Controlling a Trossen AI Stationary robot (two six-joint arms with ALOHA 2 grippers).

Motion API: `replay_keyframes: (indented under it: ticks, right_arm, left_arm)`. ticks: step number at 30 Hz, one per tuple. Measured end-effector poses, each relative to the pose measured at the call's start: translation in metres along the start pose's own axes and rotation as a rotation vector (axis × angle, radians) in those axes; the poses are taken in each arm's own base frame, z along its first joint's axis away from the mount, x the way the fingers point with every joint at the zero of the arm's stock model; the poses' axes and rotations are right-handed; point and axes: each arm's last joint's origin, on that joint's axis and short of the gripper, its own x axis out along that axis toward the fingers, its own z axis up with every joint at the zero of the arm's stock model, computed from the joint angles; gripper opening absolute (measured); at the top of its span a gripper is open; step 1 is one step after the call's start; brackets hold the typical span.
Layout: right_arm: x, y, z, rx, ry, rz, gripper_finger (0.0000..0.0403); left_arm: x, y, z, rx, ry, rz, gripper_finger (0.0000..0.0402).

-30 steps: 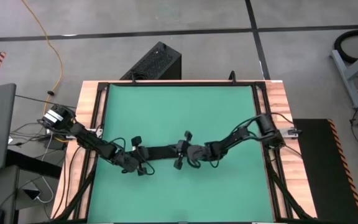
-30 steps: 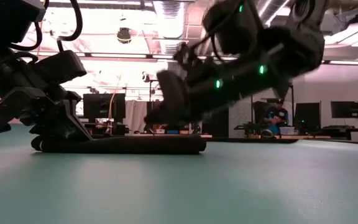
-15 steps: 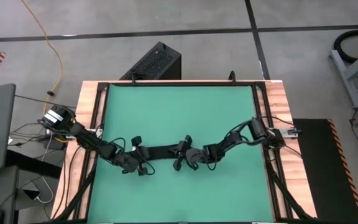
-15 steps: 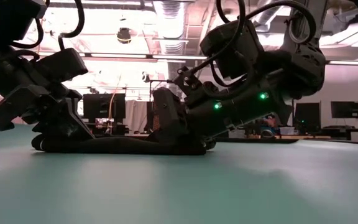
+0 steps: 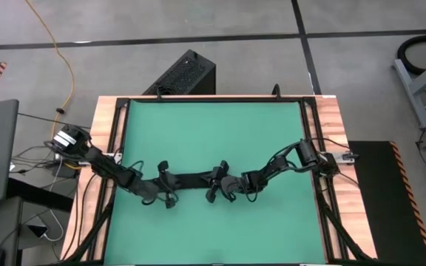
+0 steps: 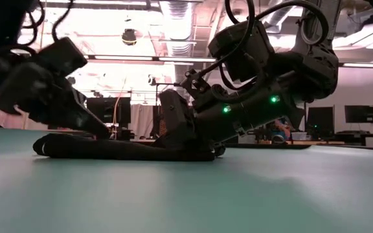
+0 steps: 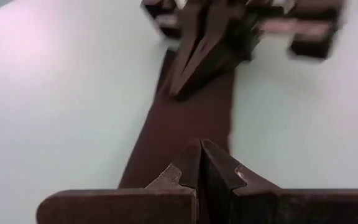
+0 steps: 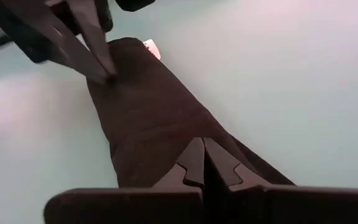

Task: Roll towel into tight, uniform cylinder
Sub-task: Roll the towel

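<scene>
Mid-roll, low centre of high view: black soft cloth towel a flat band; left gripper and right gripper fingers together, left raised above it, right pressing it; next, roll evenly.

1. The towel is just a thin dark strip from overhead, and both of its ends disappear under the arms, so you can't really see how it's folded or rolled.
2. In the low view the left gripper is smeared with motion blur, so its fingertips are mush.
3. The right gripper covers the towel's near end in the low view, so that end stays hidden.
4. The white tag is tiny and half tucked behind the towel's edge; anything printed on it is unreadable.
5. In the left wrist view the far gripper is blurry and its body gets chopped off by the frame edge.
</scene>
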Motion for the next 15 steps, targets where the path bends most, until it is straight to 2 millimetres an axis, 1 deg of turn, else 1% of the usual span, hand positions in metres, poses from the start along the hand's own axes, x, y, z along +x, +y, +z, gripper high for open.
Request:
replay_keyframes:
  ticks: [3, 7, 11, 15]
  right_arm:
    - [0.0, 0.0, 0.0, 0.001, 0.003, 0.012, 0.0016]
    - [-0.001, 0.003, 0.0, 0.001, 0.005, 0.033, 0.0016]
    - [-0.005, 0.007, 0.007, 0.009, -0.011, 0.047, 0.0016]
    - [-0.012, 0.012, 0.02, -0.027, -0.018, 0.073, 0.0018]
  left_arm:
    - [-0.008, 0.007, -0.003, -0.049, -0.053, -0.048, 0.0]
    - [-0.019, 0.019, -0.012, -0.115, -0.079, -0.068, 0.0]
    - [-0.026, 0.025, -0.015, -0.143, -0.081, -0.086, 0.0]
    - [-0.03, 0.025, -0.008, -0.142, -0.119, -0.105, 0.0]
